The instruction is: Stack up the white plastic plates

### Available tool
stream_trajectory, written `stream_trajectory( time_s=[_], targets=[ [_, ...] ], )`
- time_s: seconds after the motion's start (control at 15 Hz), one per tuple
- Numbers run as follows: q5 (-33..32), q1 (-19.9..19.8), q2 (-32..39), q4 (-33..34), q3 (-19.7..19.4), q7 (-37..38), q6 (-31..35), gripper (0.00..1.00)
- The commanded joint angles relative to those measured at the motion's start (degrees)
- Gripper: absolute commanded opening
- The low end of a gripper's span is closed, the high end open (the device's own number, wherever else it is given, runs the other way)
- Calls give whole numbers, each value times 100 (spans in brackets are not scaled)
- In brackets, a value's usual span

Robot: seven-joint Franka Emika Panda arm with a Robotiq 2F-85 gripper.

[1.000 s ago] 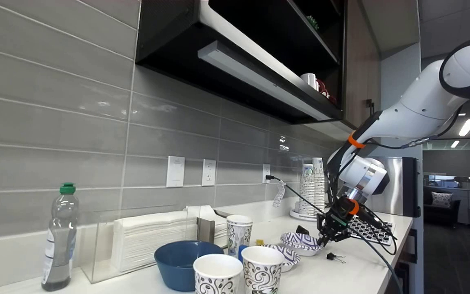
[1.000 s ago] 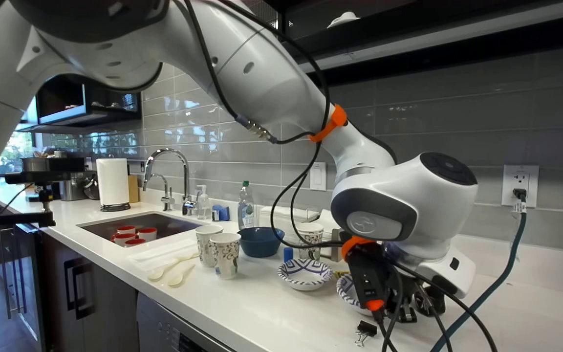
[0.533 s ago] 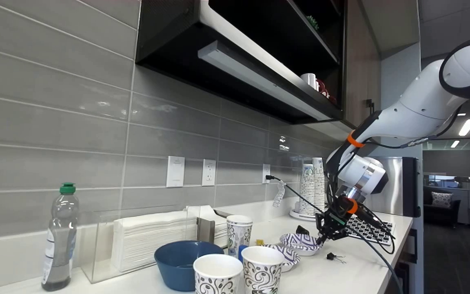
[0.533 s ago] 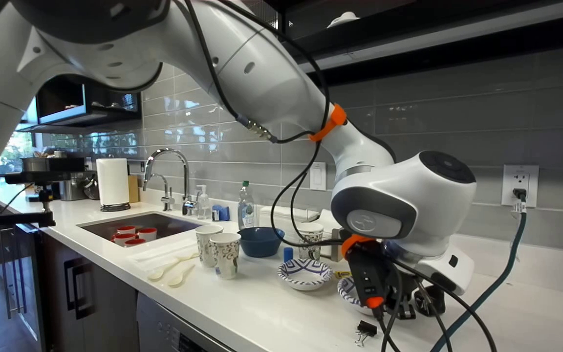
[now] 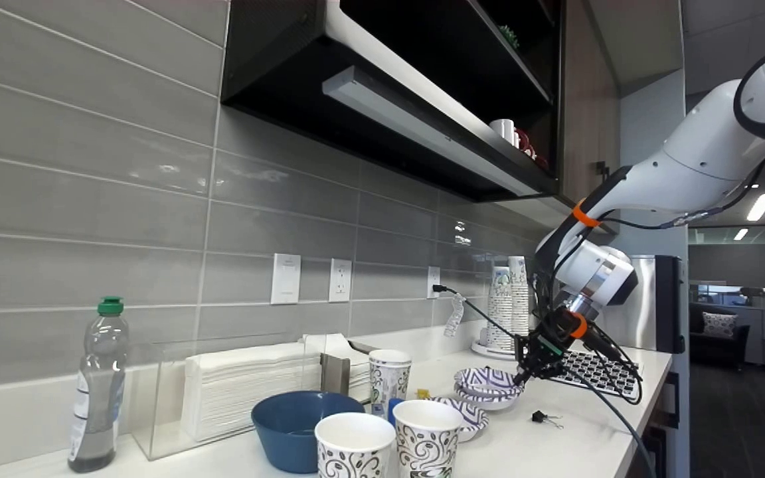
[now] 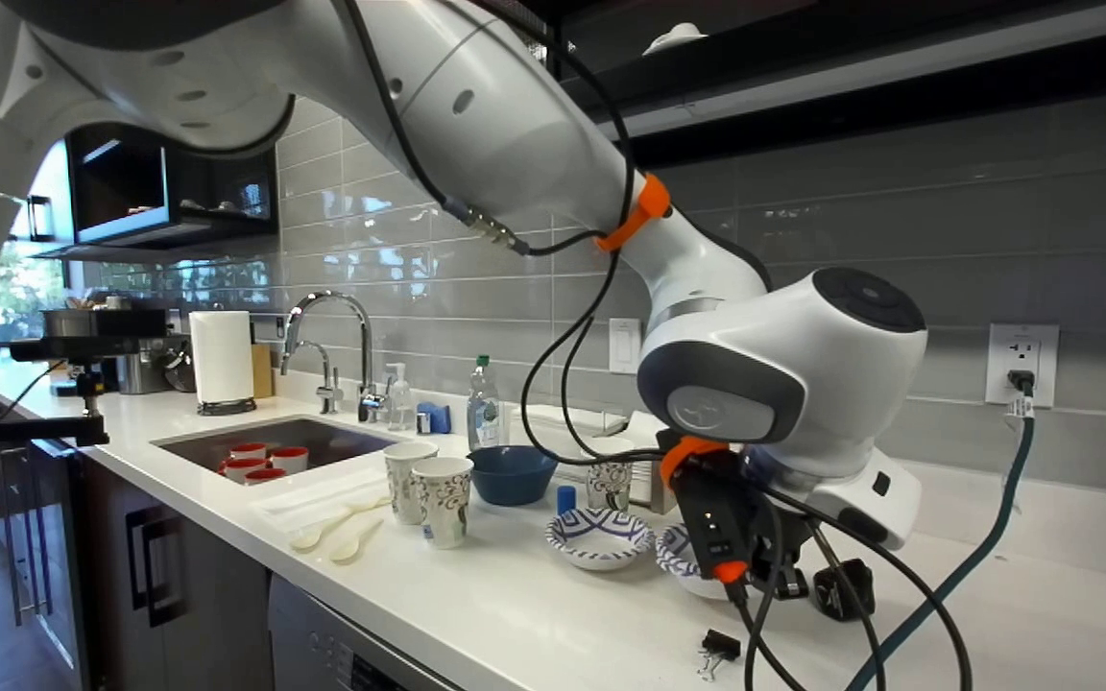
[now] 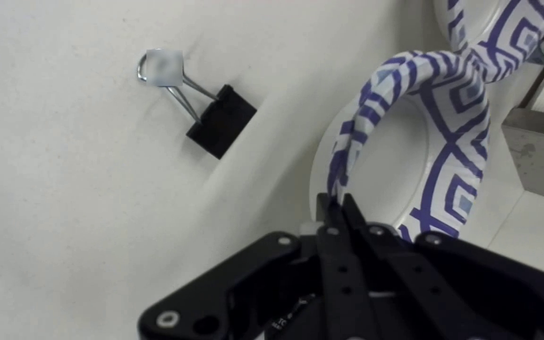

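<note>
My gripper [image 7: 340,200] is shut on the rim of a white plate with dark blue patterning [image 7: 458,160]. In an exterior view the held plate [image 5: 489,378] is slightly raised, its rim at the fingertips. Another patterned plate [image 5: 472,421] lies on the counter close by, toward the cups; it also shows in an exterior view [image 6: 599,539] and at the top right of the wrist view [image 7: 517,38]. In an exterior view the wrist and cables hide the fingertips and part of the held plate.
A black binder clip [image 5: 540,417] lies on the counter near the gripper. Patterned paper cups [image 5: 426,438], a blue bowl [image 5: 296,431] and a napkin holder [image 5: 243,392] stand beyond the other plate. A keyboard [image 5: 595,368] and a black block [image 6: 843,587] are near the arm.
The arm and gripper have moved up slightly, lifting the held plate. The other plate has not moved.
</note>
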Motion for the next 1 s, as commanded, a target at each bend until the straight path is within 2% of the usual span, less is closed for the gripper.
stream_trajectory(
  time_s=[0.0, 0.47, 0.93],
  targets=[
    [352, -130, -688, -637, 98, -503, -145, 1],
    [728, 11, -1378, -1264, -32, -1023, -693, 1],
    [824, 342, -1324, -1378, 37, -1281, -1096, 1]
  ],
)
